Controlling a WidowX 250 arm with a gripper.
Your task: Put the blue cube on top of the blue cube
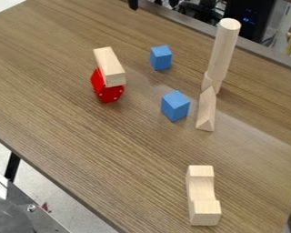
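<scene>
View: camera view, slanting down on a wood-grained table.
Near blue cube: flat on the tabletop, centre, one upright edge turned towards the camera; its level top could serve as a seat.
Far blue cube: flat on the tabletop, beyond the near one and slightly left, well apart from it. The task does not say which is mover and which is base; either would suit.
Gripper: black, at the far edge, beyond the far cube and well apart from both cubes. Jaws: open.
Red piece: white-dotted, left of the cubes, bearing a rectangular wooden block that lies lengthwise across its top, held up by it alone, it seems.
Wooden cylinder: tall, on end, right of the cubes; balanced on a narrow foot, so likely to topple if brushed.
Triangular prism: lying on a long side, just right of the near cube; it probably narrows room for a grasp there.
Notched wooden block: near right, clear of the work.
Status: cubes unstacked; the step in hand appears to be the approach to one.
</scene>
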